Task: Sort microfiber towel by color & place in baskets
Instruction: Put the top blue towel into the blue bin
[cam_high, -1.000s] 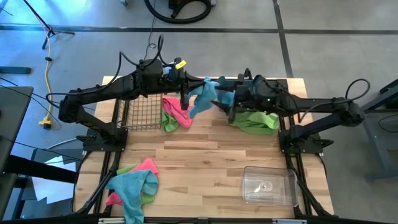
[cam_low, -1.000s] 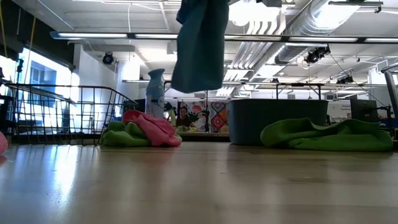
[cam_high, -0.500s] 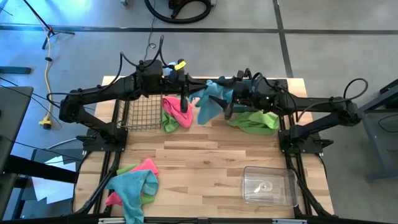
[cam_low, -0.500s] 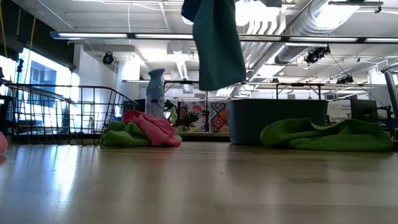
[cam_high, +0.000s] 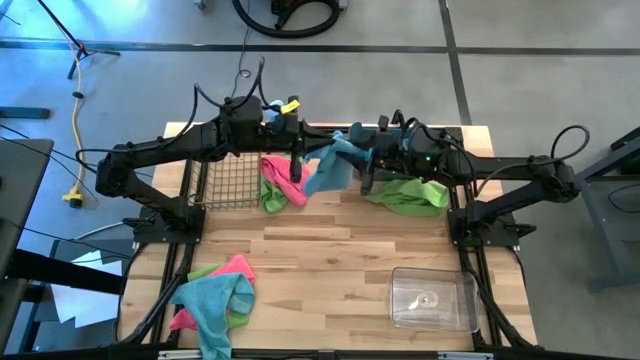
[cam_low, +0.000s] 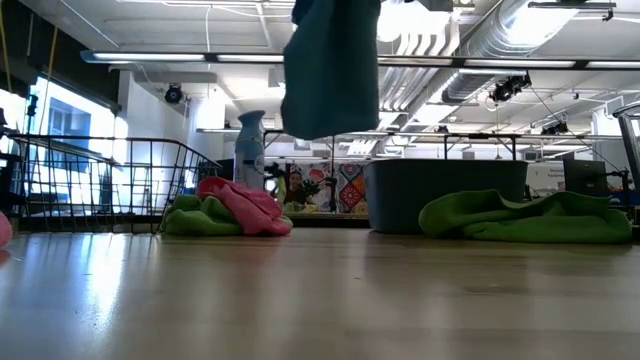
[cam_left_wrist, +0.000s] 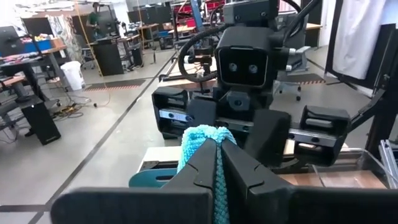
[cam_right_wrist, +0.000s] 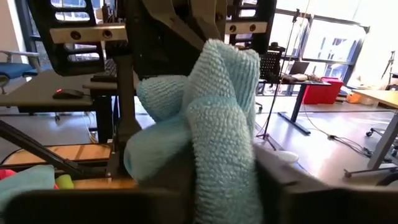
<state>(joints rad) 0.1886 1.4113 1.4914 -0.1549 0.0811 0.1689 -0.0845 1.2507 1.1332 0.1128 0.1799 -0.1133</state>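
A light teal microfiber towel (cam_high: 328, 170) hangs in the air over the table's far middle, between my two grippers. My left gripper (cam_high: 308, 155) reaches in from the left and is shut on it. My right gripper (cam_high: 352, 158) reaches in from the right and is closing on it. In the low view the towel (cam_low: 330, 70) hangs clear of the table. A pink and green towel heap (cam_high: 280, 185) lies by the black wire basket (cam_high: 225, 180). A green towel (cam_low: 530, 218) lies against the grey-blue tub (cam_low: 440, 195). The clear box (cam_high: 432, 298) stands near right. My left gripper pinches a narrow fold of the teal towel (cam_left_wrist: 215, 155) between its two fingers, which point level from the table's left. The towel bulges out beyond the fingertips and hangs clear of the table. My right gripper has a thick bunched fold of the towel (cam_right_wrist: 224, 143) between its two fingers (cam_right_wrist: 283, 183). They come level from the table's right, facing the left gripper. Several layers are gathered there.
A second heap of teal, pink and green towels (cam_high: 215, 295) lies at the near left corner. A spray bottle (cam_low: 250, 150) stands at the far edge behind the heap. Bare wood (cam_high: 330, 260) spreads across the table's middle and near side.
The towel's hanging part has swung toward the table's right and back toward the left. It now hangs wider in the low view, and its upper part runs across to my right gripper.
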